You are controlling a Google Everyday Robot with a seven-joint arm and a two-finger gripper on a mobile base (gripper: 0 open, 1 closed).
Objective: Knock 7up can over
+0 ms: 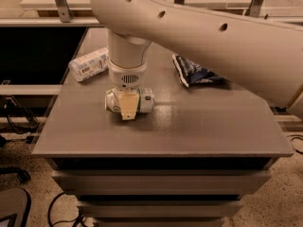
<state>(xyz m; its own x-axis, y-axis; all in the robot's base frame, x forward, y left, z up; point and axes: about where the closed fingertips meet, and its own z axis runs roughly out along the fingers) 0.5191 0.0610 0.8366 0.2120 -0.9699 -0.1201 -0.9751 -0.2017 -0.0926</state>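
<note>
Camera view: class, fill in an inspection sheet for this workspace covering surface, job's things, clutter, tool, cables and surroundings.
Surface: grey table top, flat.
Job's things: 7up can lies on its side, left of the table's middle.
Clutter: clear plastic bottle lying at back left; dark blue snack bag at back right.
Grippers: tool points down at the can, partly covering it.
Cables: dark cables on the floor, left of the table.
Surroundings: speckled floor; railing posts behind.
</note>
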